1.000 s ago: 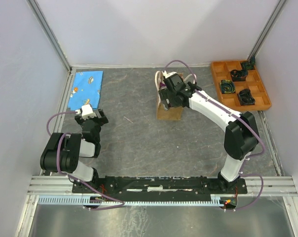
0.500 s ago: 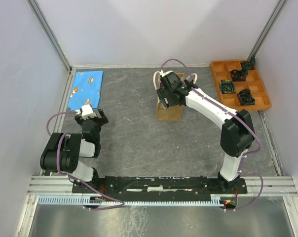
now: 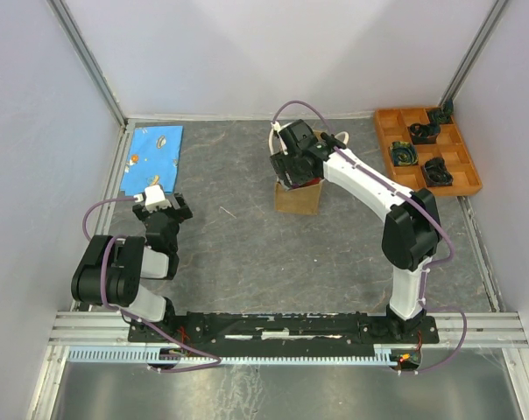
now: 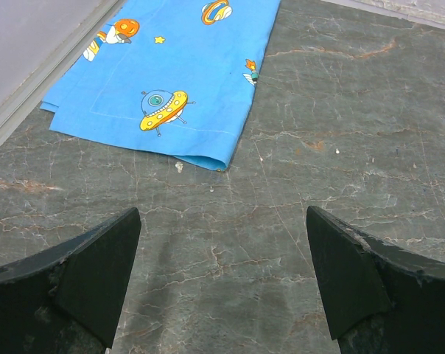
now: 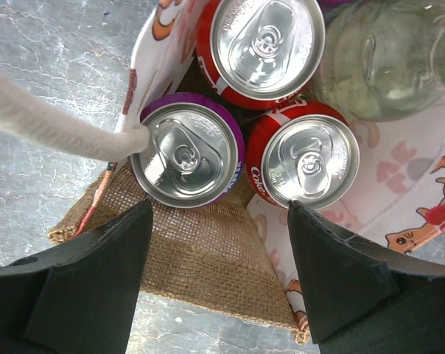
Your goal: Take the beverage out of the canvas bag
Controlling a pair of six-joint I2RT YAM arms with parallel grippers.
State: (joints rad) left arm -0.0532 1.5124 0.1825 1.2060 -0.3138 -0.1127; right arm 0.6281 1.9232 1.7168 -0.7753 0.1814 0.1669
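Note:
The tan canvas bag (image 3: 298, 198) stands mid-table, with a cream handle (image 5: 53, 118) and a cartoon-print lining. In the right wrist view it holds a purple can (image 5: 186, 155), two red Coke cans (image 5: 263, 44) (image 5: 305, 159) and a clear glass bottle (image 5: 384, 55). My right gripper (image 5: 216, 251) is open and empty, hovering above the bag's near wall (image 5: 200, 269), fingers apart from the cans. In the top view the right gripper (image 3: 292, 163) covers the bag's mouth. My left gripper (image 4: 222, 273) is open and empty above bare table near its base (image 3: 164, 210).
A blue cartoon-print cloth (image 3: 153, 153) lies at the far left, also in the left wrist view (image 4: 171, 74). An orange compartment tray (image 3: 426, 149) with dark parts sits at the far right corner. Grey walls and metal rails bound the table.
My right gripper has moved slightly left over the bag, the arm stretching out. The left arm has not moved.

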